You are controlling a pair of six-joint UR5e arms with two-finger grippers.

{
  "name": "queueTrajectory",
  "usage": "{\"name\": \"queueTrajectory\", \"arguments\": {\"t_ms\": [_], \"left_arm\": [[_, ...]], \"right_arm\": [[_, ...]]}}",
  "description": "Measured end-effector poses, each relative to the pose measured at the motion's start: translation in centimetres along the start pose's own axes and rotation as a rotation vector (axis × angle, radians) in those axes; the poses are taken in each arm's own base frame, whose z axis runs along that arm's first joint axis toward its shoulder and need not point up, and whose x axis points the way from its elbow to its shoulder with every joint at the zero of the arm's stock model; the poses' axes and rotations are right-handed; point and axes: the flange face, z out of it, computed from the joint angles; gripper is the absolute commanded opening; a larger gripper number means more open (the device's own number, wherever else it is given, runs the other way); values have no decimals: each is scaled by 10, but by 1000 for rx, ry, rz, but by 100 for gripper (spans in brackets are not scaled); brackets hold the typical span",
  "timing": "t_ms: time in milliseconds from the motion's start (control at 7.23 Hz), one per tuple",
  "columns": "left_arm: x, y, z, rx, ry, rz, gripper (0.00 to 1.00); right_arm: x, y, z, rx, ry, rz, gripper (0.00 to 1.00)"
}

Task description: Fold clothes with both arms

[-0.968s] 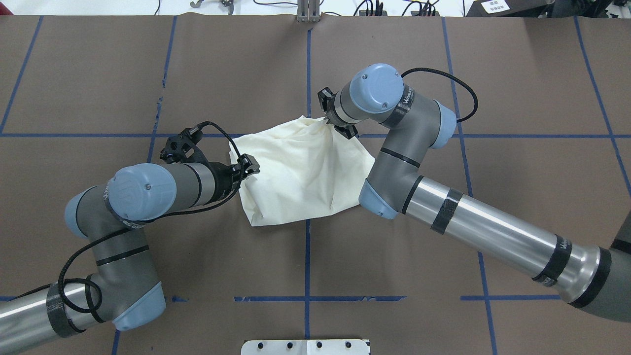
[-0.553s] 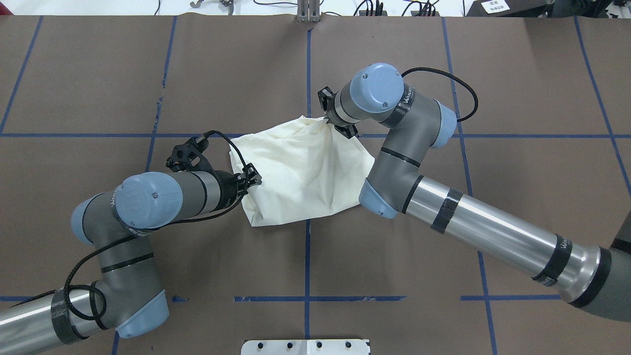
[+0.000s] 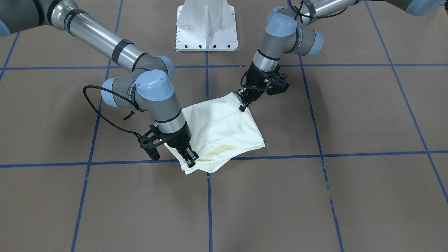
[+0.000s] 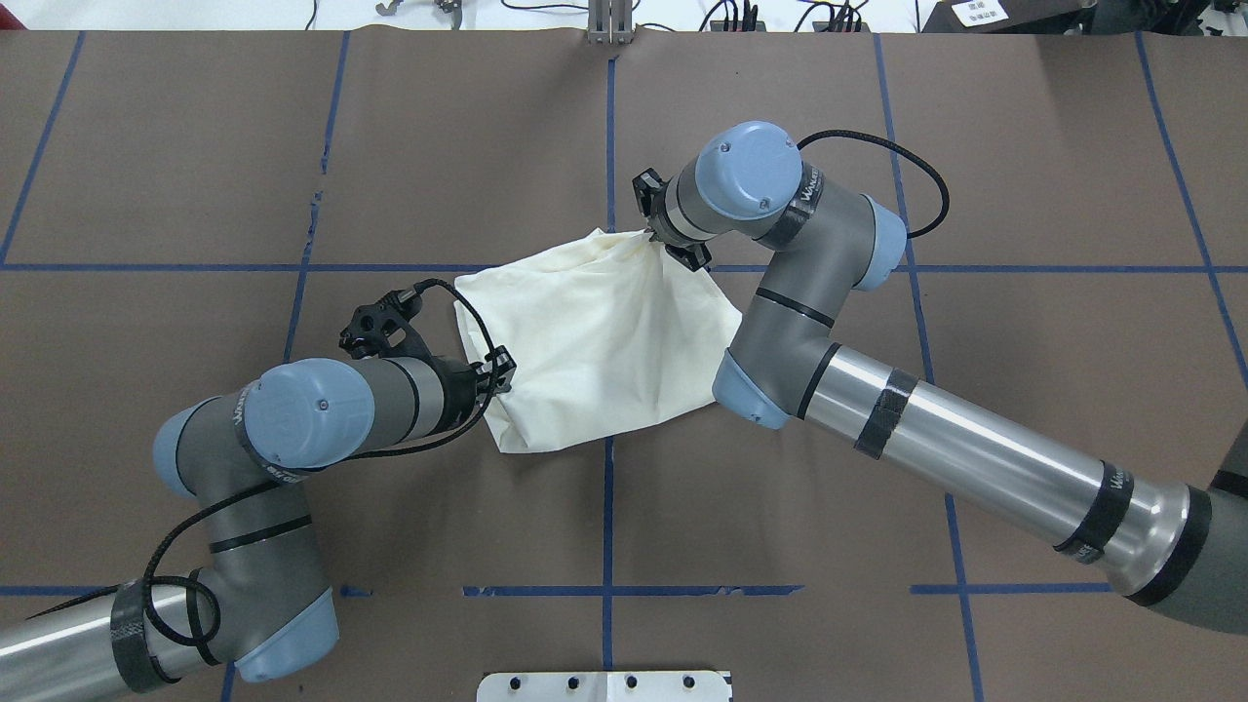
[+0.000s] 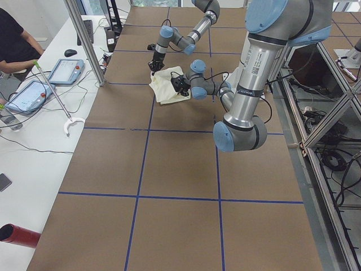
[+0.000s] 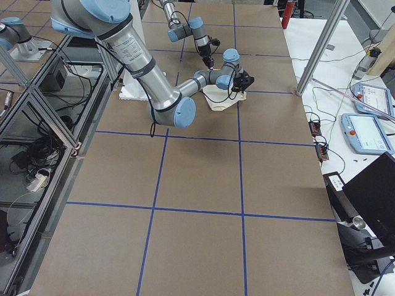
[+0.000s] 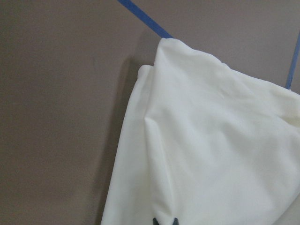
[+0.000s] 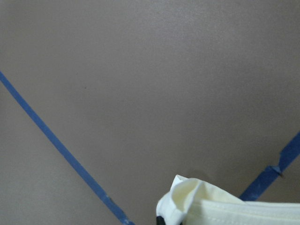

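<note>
T-shirt [image 4: 604,341] sits near the middle of the table [image 4: 877,439] as a folded cream bundle, plain side up, no print showing, straddling the crossing of the blue tape lines [image 4: 607,507]

Left gripper [image 4: 497,375] is at the bundle's left edge, close to its near corner. The left wrist view has both fingertips close together with cloth between them, so it reads as pinched onto the shirt edge

Right gripper [image 4: 668,249] is at the far corner. Cloth there is drawn up into a small peak, and the right wrist view shows a bunched hem right at the fingertip, so it reads as clamped on that corner

Key relation: the two grip points lie on a diagonal, from the robot's near-left to its far-right, and that line runs along the bundle's longer span. From the left gripper the body of the shirt lies toward the robot's right. From the right gripper it lies back toward the robot and slightly left. The free side is the right-hand corner, which ends just beside the right arm [image 4: 975,468] at its lower blue joint cap

Judgement: a fold is mid-way, both arms holding. The coming move likely barely shifts the held edges, then both grippers open. The left gripper is nearer the near corner, the right arm's own elbow crowds the free side
</note>
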Motion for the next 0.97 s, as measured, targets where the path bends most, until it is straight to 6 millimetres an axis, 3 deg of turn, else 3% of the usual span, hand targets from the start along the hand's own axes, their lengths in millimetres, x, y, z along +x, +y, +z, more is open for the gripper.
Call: {"name": "queueTrajectory", "arguments": {"t_ms": [553, 691, 829, 968], "left_arm": [[-8, 9, 12, -8, -24, 2, 0], [-8, 9, 12, -8, -25, 2, 0], [-9, 9, 12, -9, -21, 2, 24], [-10, 8, 10, -12, -14, 4, 66]], "right_arm": [[0, 0, 4, 5, 8, 0, 0], [-2, 1, 6, 6, 10, 0, 25], [-5, 2, 10, 9, 16, 1, 77], [-7, 2, 13, 11, 20, -1, 100]]}}
